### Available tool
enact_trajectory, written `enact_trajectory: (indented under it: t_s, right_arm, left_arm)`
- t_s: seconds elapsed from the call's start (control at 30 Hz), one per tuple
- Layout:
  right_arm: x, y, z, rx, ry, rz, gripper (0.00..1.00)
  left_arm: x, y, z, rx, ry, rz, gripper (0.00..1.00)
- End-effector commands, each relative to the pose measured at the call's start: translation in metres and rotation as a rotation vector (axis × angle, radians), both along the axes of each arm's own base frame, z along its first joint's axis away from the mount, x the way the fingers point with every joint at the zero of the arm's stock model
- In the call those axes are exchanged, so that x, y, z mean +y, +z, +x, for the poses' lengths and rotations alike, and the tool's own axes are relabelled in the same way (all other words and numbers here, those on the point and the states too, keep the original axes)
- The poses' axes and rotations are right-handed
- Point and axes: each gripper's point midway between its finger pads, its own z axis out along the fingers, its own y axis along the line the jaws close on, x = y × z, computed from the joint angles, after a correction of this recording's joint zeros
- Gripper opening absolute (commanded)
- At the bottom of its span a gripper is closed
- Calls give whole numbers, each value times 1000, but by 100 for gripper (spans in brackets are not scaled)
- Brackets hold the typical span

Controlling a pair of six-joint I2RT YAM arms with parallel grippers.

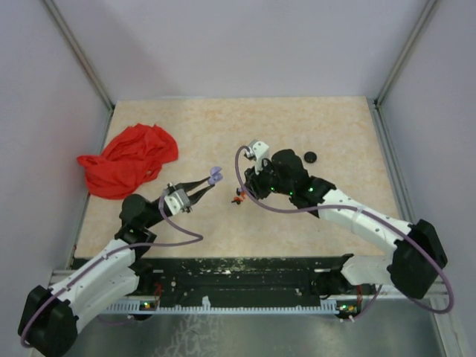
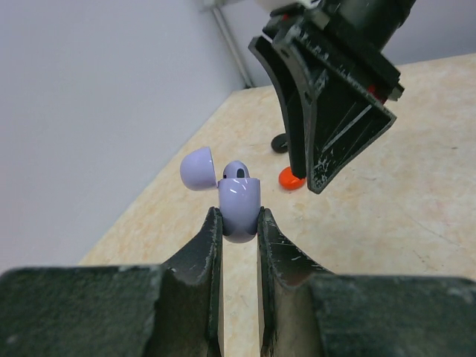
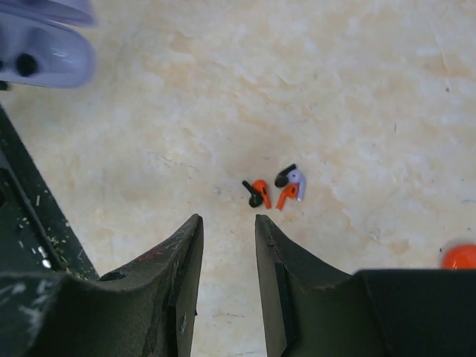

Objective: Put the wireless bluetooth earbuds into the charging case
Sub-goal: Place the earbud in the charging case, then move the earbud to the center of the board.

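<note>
Nearest the bases, the left jaws are clamped on the lower half of the charging case (image 2: 238,207), a small lavender shell held clear of the counter (image 1: 297,126). It stands upright, its long axis vertical, the mouth facing up and the lid swung open to one side. Held this way it probably serves as a steady, raised socket, its opening turned towards the other arm so that something can be lowered straight in.

A little further out, the wireless bluetooth earbuds (image 3: 271,190) lie loose on the counter, between the two arms and apart from the case. There are five, reddish-orange, black and lavender, just beside each other and nearly touching. Each lies flat on its side, its short stem slanting across the surface; they are too small to say which way each end points.

Above them hang the right jaws, pointing down, slightly apart and empty, the earbuds just ahead of the tips. That reads as lining up for a pick; such small pieces lying so close could easily be nudged or taken together.

An orange disc (image 2: 291,178) lies near the right arm. Further back sit a black disc (image 1: 310,156) and, at the left edge, a crumpled red cloth (image 1: 130,160).
</note>
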Motion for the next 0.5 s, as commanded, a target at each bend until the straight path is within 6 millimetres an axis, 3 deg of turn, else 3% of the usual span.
enact_trajectory:
  t_s: [0.0,0.2,0.47]
  right_arm:
    - [2,-1,31,33,-73,-11,35]
    - [6,-45,72,75,-142,-124,35]
    - [16,-108,96,172,-157,-290,32]
  left_arm:
    - [9,18,9,-52,79,-5,0]
    - [15,24,11,-55,115,-22,0]
    - [16,26,11,-39,118,-45,0]
